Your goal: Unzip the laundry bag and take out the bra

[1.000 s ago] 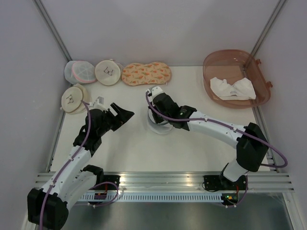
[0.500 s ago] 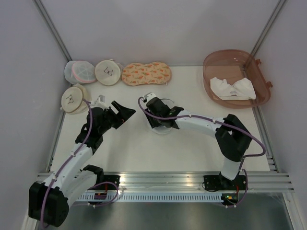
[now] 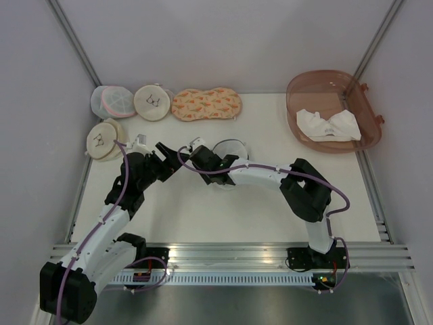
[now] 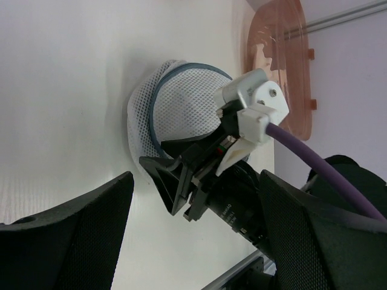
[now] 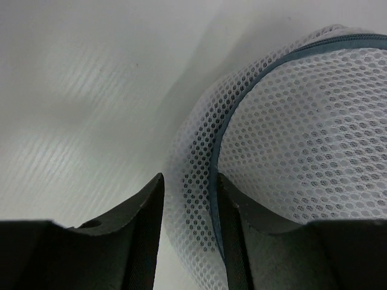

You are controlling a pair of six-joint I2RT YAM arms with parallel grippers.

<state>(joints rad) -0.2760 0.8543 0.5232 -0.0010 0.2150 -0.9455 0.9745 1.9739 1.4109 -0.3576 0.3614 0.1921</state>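
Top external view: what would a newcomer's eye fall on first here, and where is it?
The two arms meet mid-table. There the right gripper straddles the mesh edge of the laundry bag beside its dark zipper rim, and the left gripper faces it, wide open. Next comes the brown translucent basket at the far right corner, with a white cloth inside.

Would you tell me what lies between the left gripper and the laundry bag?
The right gripper, part open at the laundry bag; the left wrist view shows it ahead of the left gripper.
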